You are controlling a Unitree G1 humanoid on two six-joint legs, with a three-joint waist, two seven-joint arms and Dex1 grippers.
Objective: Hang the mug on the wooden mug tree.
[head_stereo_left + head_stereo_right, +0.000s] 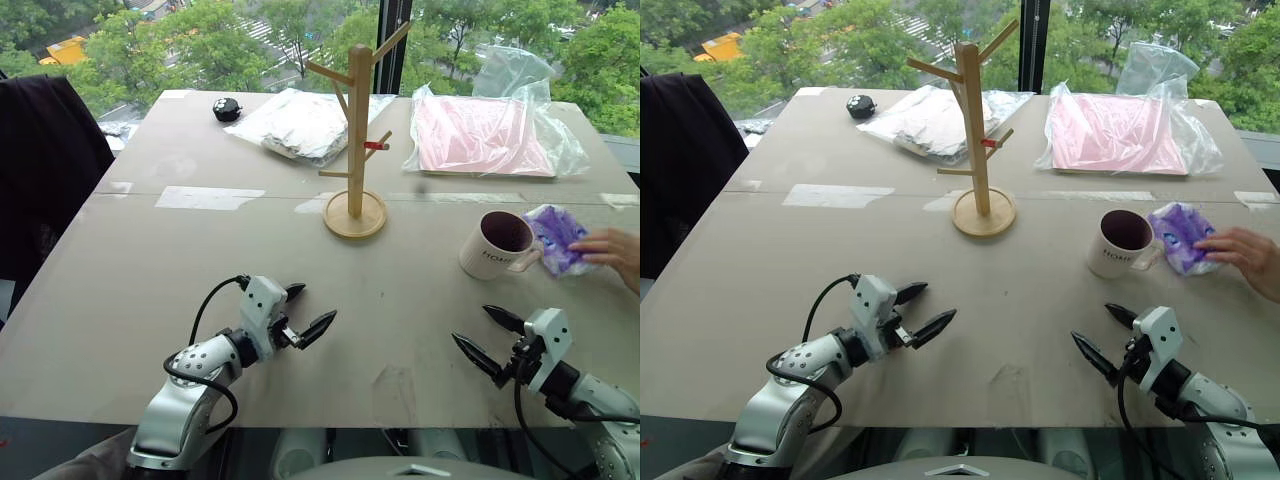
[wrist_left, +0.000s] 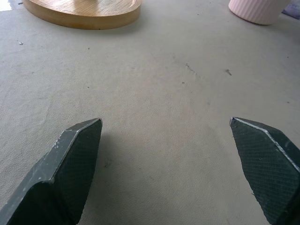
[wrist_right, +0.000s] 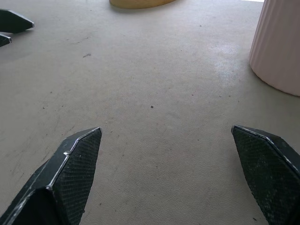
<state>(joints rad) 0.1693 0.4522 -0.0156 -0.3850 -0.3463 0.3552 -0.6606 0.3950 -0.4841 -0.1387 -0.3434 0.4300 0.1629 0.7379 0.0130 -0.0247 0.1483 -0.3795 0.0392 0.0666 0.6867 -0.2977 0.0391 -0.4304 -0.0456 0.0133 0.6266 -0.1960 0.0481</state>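
Observation:
The cream-white mug (image 1: pixel 495 245) with a dark inside stands upright on the table at the right. A person's hand (image 1: pixel 612 250) holds a purple-and-white plastic pack against the mug's handle side. The wooden mug tree (image 1: pixel 357 130) stands upright at the table's middle, with a red-marked peg on its right. My left gripper (image 1: pixel 318 303) hovers open near the front left, well short of the tree's base (image 2: pixel 84 11). My right gripper (image 1: pixel 471 324) is open at the front right, just in front of the mug (image 3: pixel 279 47). Neither gripper holds anything.
A plastic bag with a pink sheet (image 1: pixel 480 135) lies at the back right and a bag with white contents (image 1: pixel 300 125) behind the tree. A small black object (image 1: pixel 227 109) sits at the back left. A dark chair (image 1: pixel 45 170) stands past the table's left edge.

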